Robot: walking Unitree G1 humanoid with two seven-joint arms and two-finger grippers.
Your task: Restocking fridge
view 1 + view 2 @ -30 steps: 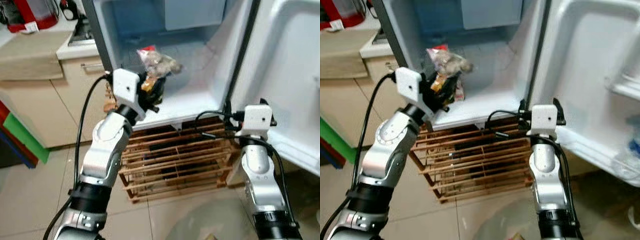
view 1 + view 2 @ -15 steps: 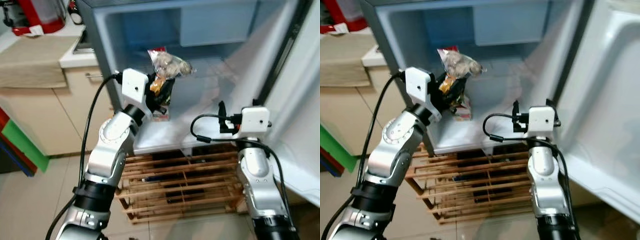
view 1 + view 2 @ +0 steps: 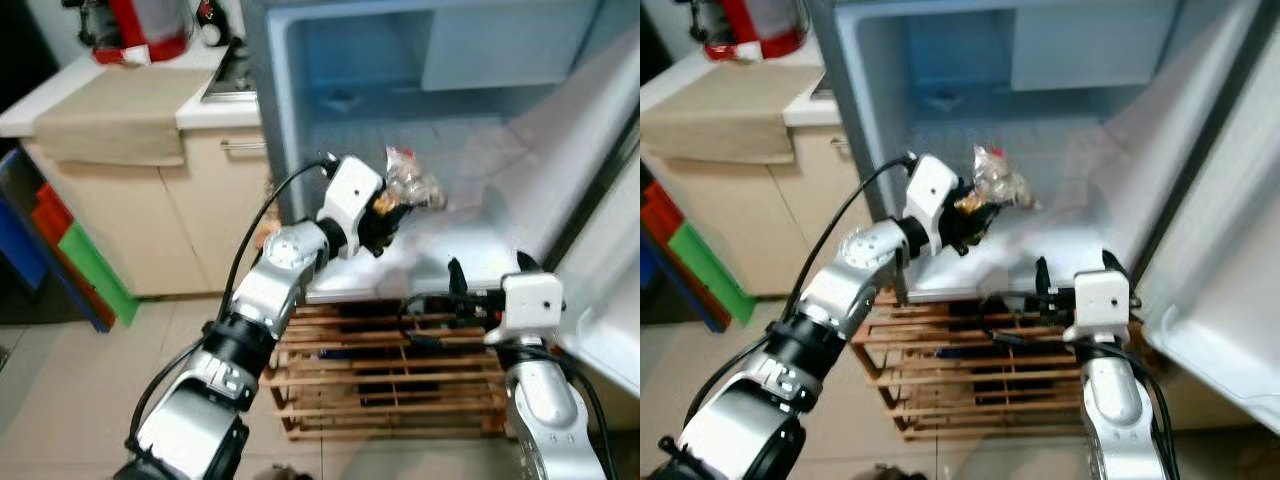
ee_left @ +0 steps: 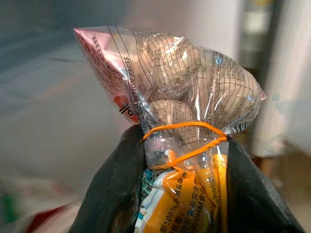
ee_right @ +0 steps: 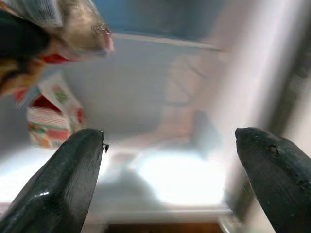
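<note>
One bag [image 3: 408, 186] in play: clear plastic snack bag, tied off with an orange rubber band, lumpy pale contents. The left gripper [image 3: 385, 208] is clamped on it at the neck, fingers [image 4: 116, 189] pressed to either side just below the band, and holds it up inside the open fridge [image 3: 300, 120], above the white shelf floor [image 3: 470, 250].

Step in hand, by the look of it: placing. Bag is past the fridge's near edge but not set down.

Next move would likely need the left arm to lower until the bag's base meets the shelf, then spread the fingers and back straight out. Bag is soft and top-heavy, so it may flop when released; a spot against the left wall would help.

The right gripper [image 5: 170, 160] sits low at the near edge of the shelf, fingers spread wide, nothing between them. It points into the compartment, close to the drop zone, so clearance needs watching.

Count:
- Bags held: one.
- Packets already on the shelf: one, red and white [image 5: 51, 119], lying under the held bag.
- Grippers: two.
- Fridge door [image 3: 610, 270]: one, swung open on the right.
- Wooden rack [image 3: 390, 385]: one, under the fridge.
- Counter [image 3: 110, 95] on the left: one, with one red appliance [image 3: 140, 25] at the far end.
</note>
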